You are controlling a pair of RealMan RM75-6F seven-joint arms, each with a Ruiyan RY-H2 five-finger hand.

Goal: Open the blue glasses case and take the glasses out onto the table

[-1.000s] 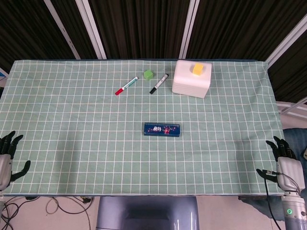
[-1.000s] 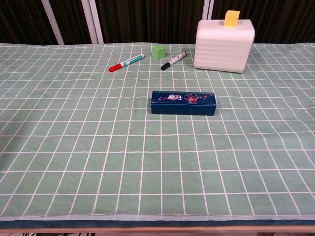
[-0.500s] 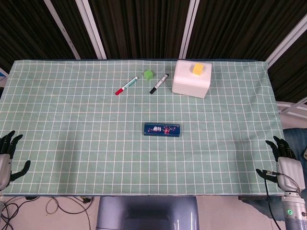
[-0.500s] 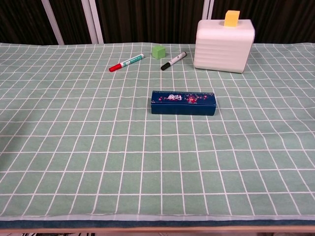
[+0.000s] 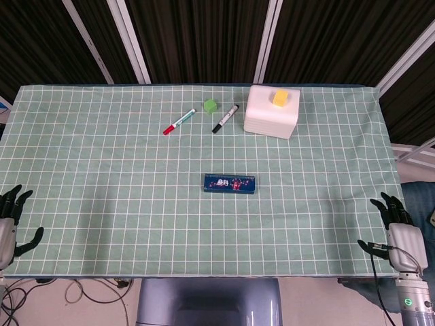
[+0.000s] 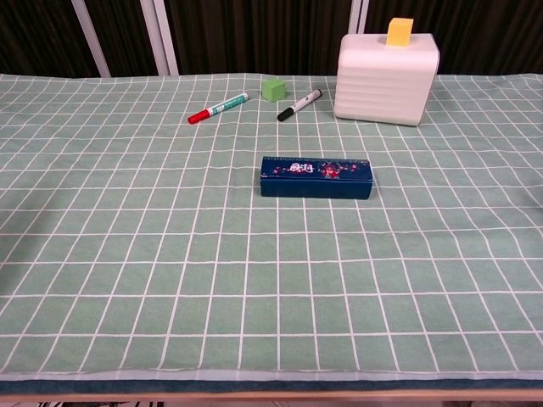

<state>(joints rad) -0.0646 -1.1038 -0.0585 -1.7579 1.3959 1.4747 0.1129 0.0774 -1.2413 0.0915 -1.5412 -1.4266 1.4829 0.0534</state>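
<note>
The blue glasses case [image 5: 230, 183] [image 6: 316, 177] lies closed near the middle of the green checked tablecloth, long side across, with a floral print on its lid. My left hand [image 5: 9, 227] hovers at the table's near left corner, fingers apart and holding nothing. At the near right corner my right hand [image 5: 395, 229] is likewise spread and empty. Both hands are far from the case and show only in the head view.
Toward the back lie a red-capped marker [image 5: 179, 122] [image 6: 218, 108], a green cube [image 5: 210, 106] [image 6: 272, 89] and a black-capped marker [image 5: 225, 118] [image 6: 299, 104]. A white ribbed box [image 5: 272, 112] [image 6: 386, 67] at the back right carries a yellow block [image 5: 280, 98] [image 6: 400, 30].
My right hand has shifted slightly left and up toward the table edge. The left hand and the case have not moved.
</note>
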